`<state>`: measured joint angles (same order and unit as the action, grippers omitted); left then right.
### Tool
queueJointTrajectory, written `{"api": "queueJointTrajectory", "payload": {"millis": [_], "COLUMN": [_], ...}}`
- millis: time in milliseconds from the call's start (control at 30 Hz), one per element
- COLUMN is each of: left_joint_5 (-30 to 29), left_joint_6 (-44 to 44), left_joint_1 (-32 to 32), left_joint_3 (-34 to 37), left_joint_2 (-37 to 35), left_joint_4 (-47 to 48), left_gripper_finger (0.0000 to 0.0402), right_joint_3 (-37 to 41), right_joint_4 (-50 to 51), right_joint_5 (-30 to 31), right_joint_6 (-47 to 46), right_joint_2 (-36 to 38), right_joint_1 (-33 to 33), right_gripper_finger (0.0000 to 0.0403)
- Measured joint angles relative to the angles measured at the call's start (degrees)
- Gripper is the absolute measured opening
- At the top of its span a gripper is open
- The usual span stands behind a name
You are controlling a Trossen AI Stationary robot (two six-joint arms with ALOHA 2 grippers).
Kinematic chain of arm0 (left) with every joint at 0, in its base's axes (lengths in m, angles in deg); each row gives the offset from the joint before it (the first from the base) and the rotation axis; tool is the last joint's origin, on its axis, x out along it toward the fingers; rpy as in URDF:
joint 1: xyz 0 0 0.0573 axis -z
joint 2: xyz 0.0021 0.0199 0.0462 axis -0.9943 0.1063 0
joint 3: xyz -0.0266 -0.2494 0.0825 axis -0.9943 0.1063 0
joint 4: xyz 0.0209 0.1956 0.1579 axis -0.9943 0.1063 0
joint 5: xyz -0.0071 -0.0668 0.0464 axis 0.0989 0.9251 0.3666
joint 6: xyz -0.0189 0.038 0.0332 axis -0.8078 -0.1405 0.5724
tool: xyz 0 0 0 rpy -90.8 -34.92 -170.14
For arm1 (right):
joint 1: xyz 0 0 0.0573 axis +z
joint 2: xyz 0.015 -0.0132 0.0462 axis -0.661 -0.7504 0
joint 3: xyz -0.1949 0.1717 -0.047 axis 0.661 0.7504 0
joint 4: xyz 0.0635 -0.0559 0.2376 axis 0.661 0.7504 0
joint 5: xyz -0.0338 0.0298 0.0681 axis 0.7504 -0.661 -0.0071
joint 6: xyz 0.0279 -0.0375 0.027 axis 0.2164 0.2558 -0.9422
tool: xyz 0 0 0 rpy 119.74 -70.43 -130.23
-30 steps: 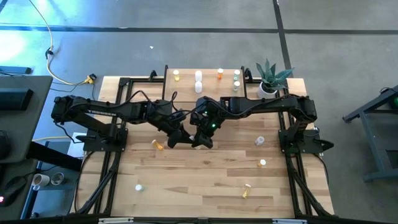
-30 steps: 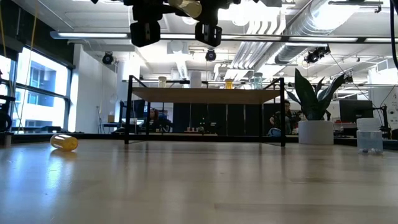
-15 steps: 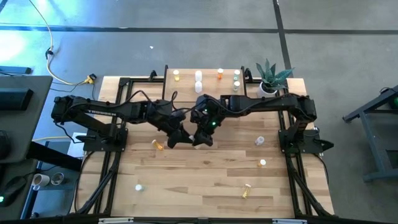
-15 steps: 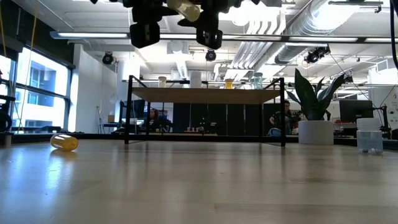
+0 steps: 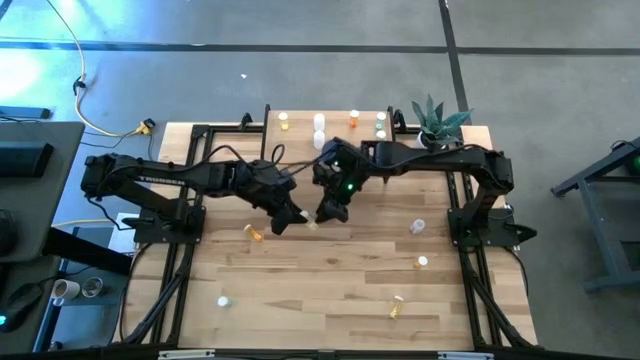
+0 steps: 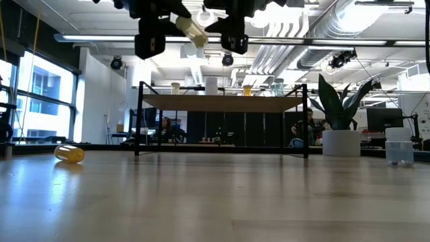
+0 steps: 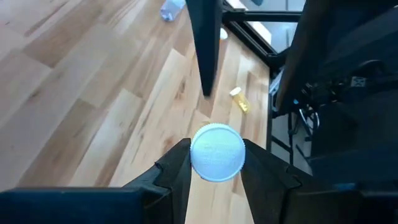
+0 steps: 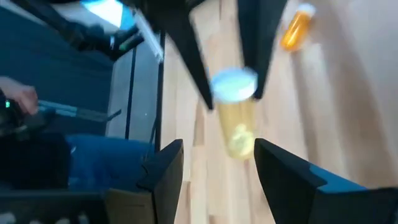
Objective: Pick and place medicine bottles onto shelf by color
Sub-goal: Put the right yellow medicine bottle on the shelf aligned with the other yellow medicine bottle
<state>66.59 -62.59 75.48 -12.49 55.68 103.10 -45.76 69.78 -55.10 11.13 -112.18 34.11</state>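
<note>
The left gripper [image 7: 216, 163] is clamped on a yellow bottle [image 7: 217, 152], whose white cap fills the gap between its fingers [image 7: 176, 171] in the left wrist view; no label text can be read on it. The right wrist view shows what that view hides: the bottle's translucent yellow body [image 8: 237, 121] hanging below the cap, pinched by the left fingers, with the right gripper [image 8: 217, 163] just short of it, jaws parted and holding nothing. In the low view the bottle [image 6: 192, 31] is tilted, raised well above the table [image 6: 215, 202] between the two grippers, above the level of the shelf [image 6: 222, 101]. The high view places both grippers near the table's middle, the left gripper [image 5: 285, 214] just beside the right gripper [image 5: 331, 209]; white lettering runs along the left arm but is too small to read. On the table just beside the left gripper lies an orange bottle [image 5: 254, 233], also seen on its side in the low view [image 6: 70, 153]. Farther out, loose bottles lie well apart from the grippers: a clear one [image 5: 418, 227], a pale one with a white cap [image 5: 422, 262], a yellow one [image 5: 396, 309] and an orange one [image 5: 223, 300]. Beyond the grippers, the shelf [image 5: 335, 122] carries several upright bottles, with a plant [image 5: 436, 124] beside it.
</note>
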Motion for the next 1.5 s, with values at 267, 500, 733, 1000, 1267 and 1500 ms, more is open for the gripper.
{"api": "queueJointTrajectory", "payload": {"millis": [267, 500, 733, 1000, 1267, 1500], "left_joint_5": [-2.02, -4.1, -4.53, -4.98, -9.7, -9.86], "left_joint_6": [1.21, 2.95, 7.11, 14.84, 25.04, 30.86], "left_joint_1": [-0.57, -4.48, -10.82, -23.01, -33.77, -37.42], "left_joint_3": [0.0, 0.06, -0.02, -3.93, -14.34, -21.32], "left_joint_2": [0.0, -1.85, -5.04, -7.5, -5.43, -0.8], "left_joint_4": [1.41, 5.86, 8.68, 16.48, 28.05, 34.09], "left_gripper_finger": [0.0113, 0.0113, 0.0113, 0.0113, 0.0113, 0.0113], "right_joint_3": [-0.01, -0.04, -0.07, -0.07, -0.07, -0.07], "right_joint_4": [-0.5, -0.59, -1.25, -1.5, -1.5, -1.5], "right_joint_5": [2.44, 2.49, 2.74, 3.3, 7.81, 8.93], "right_joint_6": [0.88, 2.79, 4.68, 4.83, 3.2, 1.9], "right_joint_2": [2.78, 5.03, 6.06, 6.06, 6.06, 6.06], "right_joint_1": [-4.57, -8.04, -11.55, -15.04, -18.17, -19.74], "right_gripper_finger": [0.0188, 0.0188, 0.0188, 0.0188, 0.0188, 0.0188]}}
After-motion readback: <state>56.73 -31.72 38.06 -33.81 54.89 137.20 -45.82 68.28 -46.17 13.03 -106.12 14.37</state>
